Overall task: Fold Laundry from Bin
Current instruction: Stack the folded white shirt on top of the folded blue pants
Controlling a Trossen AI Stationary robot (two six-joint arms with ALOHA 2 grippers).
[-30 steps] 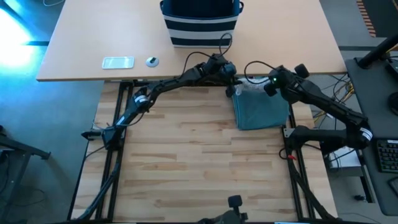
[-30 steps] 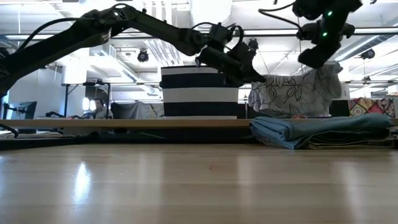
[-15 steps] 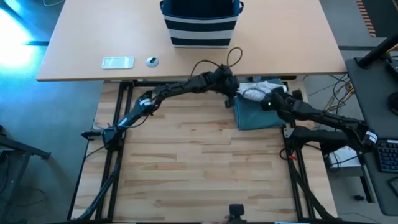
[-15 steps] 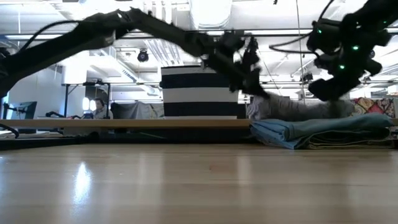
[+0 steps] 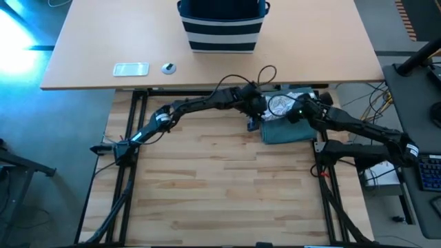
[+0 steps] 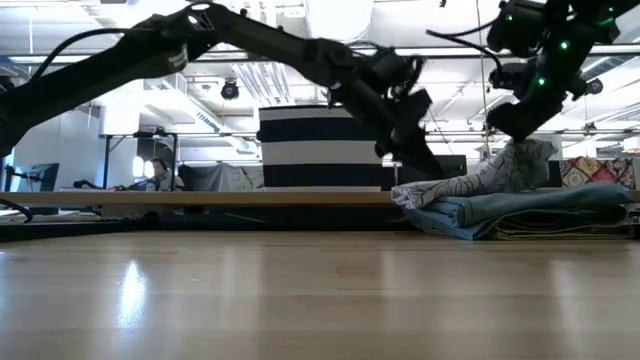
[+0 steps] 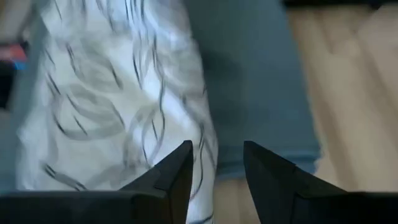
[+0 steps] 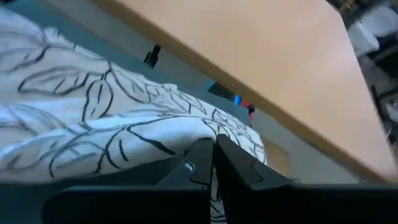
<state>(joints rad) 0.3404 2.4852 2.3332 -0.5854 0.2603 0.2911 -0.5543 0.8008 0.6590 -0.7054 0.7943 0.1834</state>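
Note:
The grey-white patterned garment (image 5: 281,105) (image 7: 112,99) lies on a folded teal garment (image 5: 289,129) (image 6: 540,210) at the wooden table's far right. My left gripper (image 5: 253,116) (image 7: 217,168) stands open just over the patterned garment's left edge; whether a finger brushes the cloth cannot be made out. My right gripper (image 5: 298,111) (image 8: 211,148) is shut on that garment's right part. The navy, white-striped bin (image 5: 222,26) (image 6: 320,150) stands on the tan table beyond. My right gripper pinches a bunched-up part of the patterned garment (image 8: 186,134) between its two shut fingers, slanting down from the table's right. That part is drawn up into a peak (image 6: 520,158) under the gripper. The rest of the garment lies slack on the teal stack (image 6: 450,190).
The tan table (image 5: 89,62) behind carries a flat white object (image 5: 131,69) and a small round one (image 5: 168,67). The near and left parts of the wooden table (image 5: 207,179) are bare boards. Cables loop above both wrists.
Both grippers have moved down and toward the near edge with the patterned garment, which hung spread between them and now lies on the teal stack. My left gripper has opened and let go of its end. My right gripper stays shut on the cloth.

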